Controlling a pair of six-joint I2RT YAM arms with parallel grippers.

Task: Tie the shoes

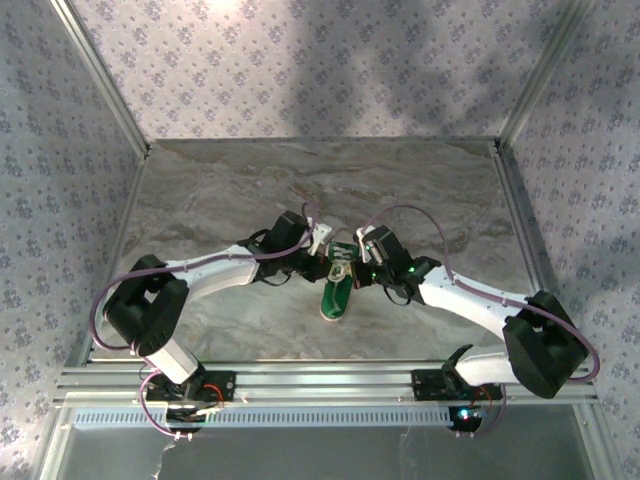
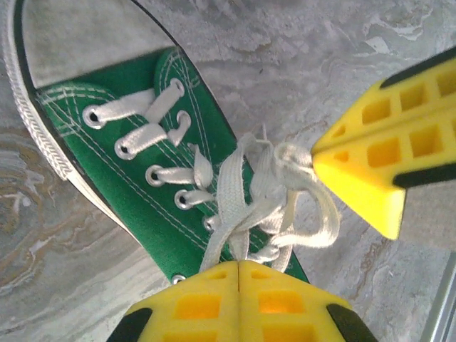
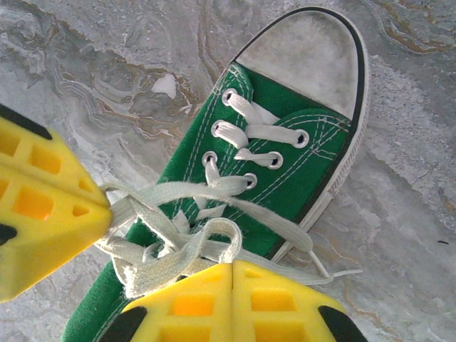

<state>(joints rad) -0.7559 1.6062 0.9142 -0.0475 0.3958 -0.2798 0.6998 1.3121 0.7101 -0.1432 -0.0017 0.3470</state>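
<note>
The small green sneaker lies mid-table, its white toe cap away from the arms' bases. Its white laces are gathered in a loose tangle of loops above the upper eyelets. My left gripper is shut, with lace strands running in between its yellow fingers. My right gripper is also shut, pinching a lace loop. Each gripper's tip shows in the other's wrist view, holding lace: the right gripper and the left gripper. In the top view the left gripper and right gripper meet over the shoe's ankle end.
The marbled grey tabletop surrounds the shoe. Patterned walls and metal frame posts enclose the back and sides. A lace end trails on the table beside the sole.
</note>
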